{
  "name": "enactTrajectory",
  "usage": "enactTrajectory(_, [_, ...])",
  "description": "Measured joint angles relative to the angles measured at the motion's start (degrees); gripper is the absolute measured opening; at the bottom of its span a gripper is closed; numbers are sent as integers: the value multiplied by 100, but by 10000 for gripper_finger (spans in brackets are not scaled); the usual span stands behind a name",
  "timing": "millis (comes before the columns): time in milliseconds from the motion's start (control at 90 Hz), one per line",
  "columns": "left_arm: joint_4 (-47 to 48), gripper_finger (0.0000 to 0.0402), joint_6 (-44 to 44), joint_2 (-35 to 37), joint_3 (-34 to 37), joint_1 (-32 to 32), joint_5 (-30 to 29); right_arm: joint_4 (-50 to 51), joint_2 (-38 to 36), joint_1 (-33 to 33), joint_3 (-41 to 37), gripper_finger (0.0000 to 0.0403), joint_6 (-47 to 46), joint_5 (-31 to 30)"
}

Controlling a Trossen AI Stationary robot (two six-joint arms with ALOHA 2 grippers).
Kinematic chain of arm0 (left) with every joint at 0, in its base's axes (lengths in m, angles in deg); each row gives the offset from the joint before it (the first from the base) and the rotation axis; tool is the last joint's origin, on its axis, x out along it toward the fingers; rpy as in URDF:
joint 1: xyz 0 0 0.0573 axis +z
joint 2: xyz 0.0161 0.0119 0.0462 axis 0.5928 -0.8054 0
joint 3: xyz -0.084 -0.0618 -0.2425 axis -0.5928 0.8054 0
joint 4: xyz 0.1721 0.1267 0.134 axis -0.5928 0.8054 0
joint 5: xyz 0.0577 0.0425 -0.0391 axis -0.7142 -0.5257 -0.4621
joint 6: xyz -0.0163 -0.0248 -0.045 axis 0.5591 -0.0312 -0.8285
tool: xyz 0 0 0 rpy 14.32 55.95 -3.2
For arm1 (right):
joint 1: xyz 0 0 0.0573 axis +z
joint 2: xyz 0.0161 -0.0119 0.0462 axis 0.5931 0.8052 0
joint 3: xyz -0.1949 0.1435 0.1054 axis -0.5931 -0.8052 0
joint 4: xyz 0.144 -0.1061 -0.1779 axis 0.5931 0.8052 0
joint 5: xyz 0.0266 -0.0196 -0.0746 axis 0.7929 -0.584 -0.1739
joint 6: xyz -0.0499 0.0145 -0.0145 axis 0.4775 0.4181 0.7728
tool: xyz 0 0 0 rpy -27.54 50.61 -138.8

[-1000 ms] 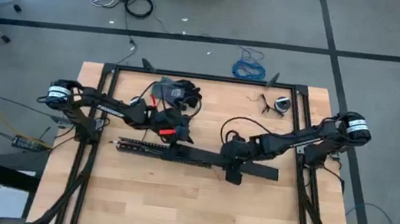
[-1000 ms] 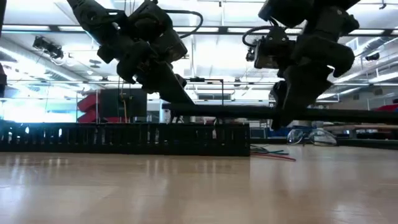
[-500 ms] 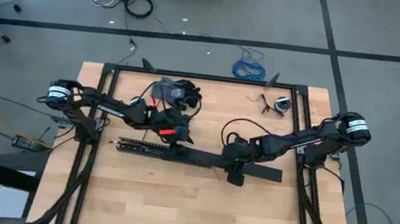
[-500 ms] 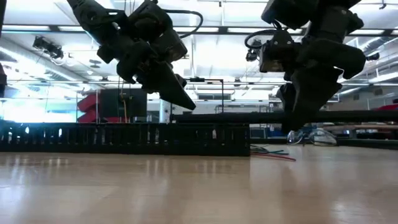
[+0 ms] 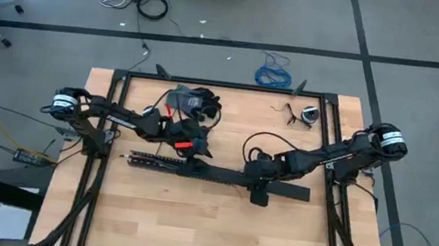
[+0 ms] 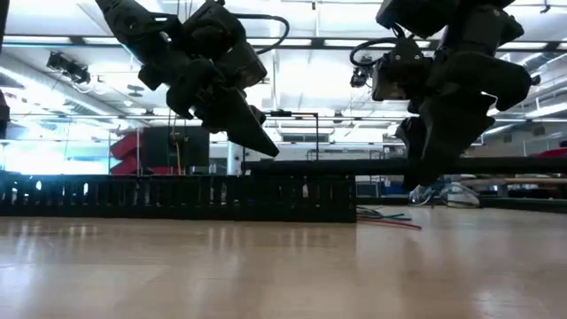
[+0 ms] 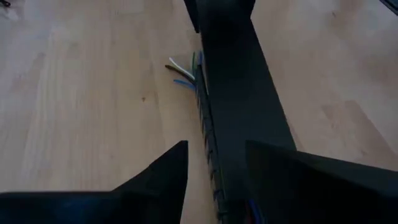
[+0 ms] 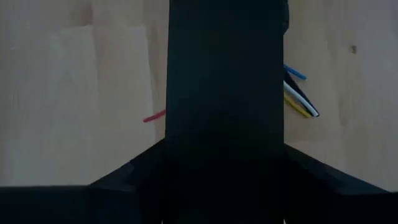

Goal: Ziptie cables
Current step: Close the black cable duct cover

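Your right gripper (image 5: 260, 188) sits mid-table, a bit right of centre, w/ its fingers clamped on a flat black strip (image 5: 283, 187). In the right wrist view that strip (image 8: 225, 93) fills the space between the two fingers (image 8: 124, 180) and runs straight out ahead; in the low view it hangs level above the wood, held up by the gripper (image 6: 434, 173).

Your left gripper (image 5: 196, 156) is up over the long slotted black duct (image 5: 165, 163), which lies flat on the table (image 5: 205, 232) left of centre, running left-right. Left wrist view shows the fingers (image 7: 163, 171) apart, one either side of the near end of the black strip (image 7: 239, 106), not clamped on anything you can make out. In the low view the left gripper (image 6: 252, 133) points down-right, tips just above the duct (image 6: 177, 197).

The cables: thin coloured ends poke out beside the strip. Left wrist view has white, blue & dark tips (image 7: 185, 73) on the wood next to the duct's edge. Right wrist view has blue, white, yellow & dark tips (image 8: 300, 93) on one side of the strip and a red tip (image 8: 153, 116) on the other. In the low view, green & red strands (image 6: 388, 217) lie on the table just past the duct's right end.

Far edge of table: a dark bundle of gear (image 5: 192, 102) and a small round item (image 5: 308, 114). Blue coiled cable (image 5: 274, 72) on the floor beyond.
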Motion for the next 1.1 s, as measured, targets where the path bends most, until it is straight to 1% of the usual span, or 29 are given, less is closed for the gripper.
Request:
enactTrajectory(233, [-49,152,2,-140,-2,-8,63,2,0,43,0,229,-7,2])
enactTrajectory(433, [-247,152,2,-357,-2,-44,324,13,0,57,0,229,-11,5])
enactTrajectory(1100, [-257,151,4,-365,-2,-44,326,31,0,46,-2,229,-13,1])
